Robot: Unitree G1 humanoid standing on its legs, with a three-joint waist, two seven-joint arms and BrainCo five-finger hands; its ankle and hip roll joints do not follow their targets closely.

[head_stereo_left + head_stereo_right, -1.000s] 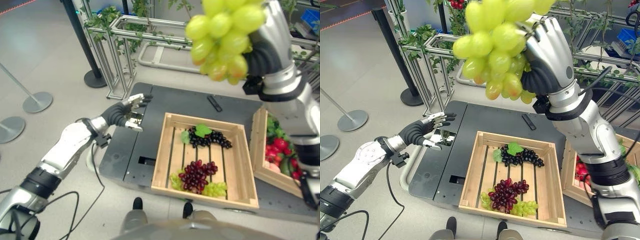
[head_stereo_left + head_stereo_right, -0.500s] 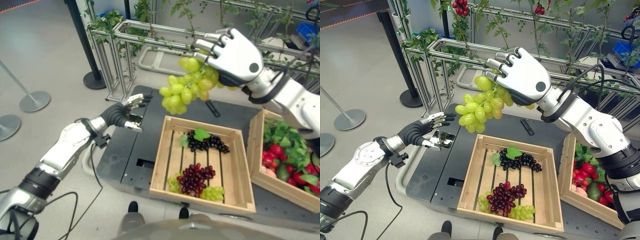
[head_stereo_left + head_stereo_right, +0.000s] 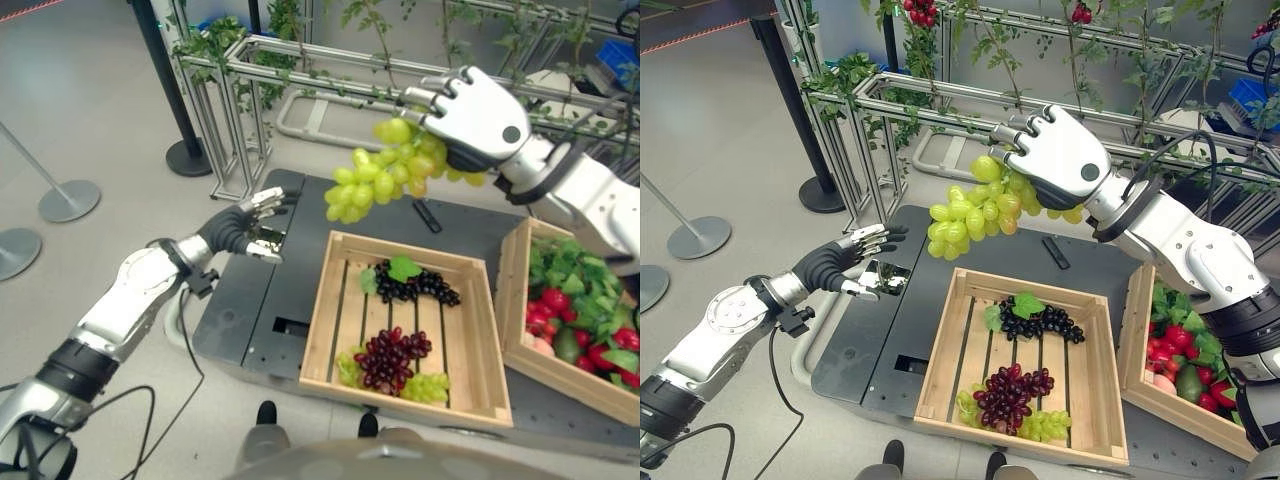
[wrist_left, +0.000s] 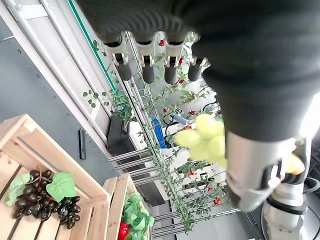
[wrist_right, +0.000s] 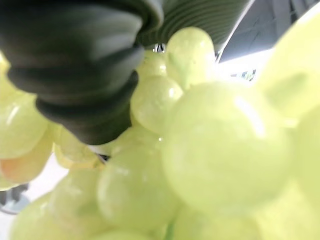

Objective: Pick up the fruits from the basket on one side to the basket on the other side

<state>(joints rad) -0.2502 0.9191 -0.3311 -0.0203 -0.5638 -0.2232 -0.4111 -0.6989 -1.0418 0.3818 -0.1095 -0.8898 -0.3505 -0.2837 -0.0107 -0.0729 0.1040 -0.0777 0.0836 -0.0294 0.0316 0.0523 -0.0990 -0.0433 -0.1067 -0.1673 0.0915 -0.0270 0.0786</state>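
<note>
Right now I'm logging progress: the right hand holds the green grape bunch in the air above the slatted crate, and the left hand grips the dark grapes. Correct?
One thing is wrong. The left hand is open and holds nothing, out beside the slatted crate; the dark grapes lie in that crate, as the right eye view shows. The right hand does hold the green grape bunch aloft.

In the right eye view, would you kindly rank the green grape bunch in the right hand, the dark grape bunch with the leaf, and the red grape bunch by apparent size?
1. Green grape bunch, held by the right hand; it hangs nearer the camera, which may inflate it.
2. Dark grape bunch and red grape bunch look about alike, so I would not rank them.
</note>
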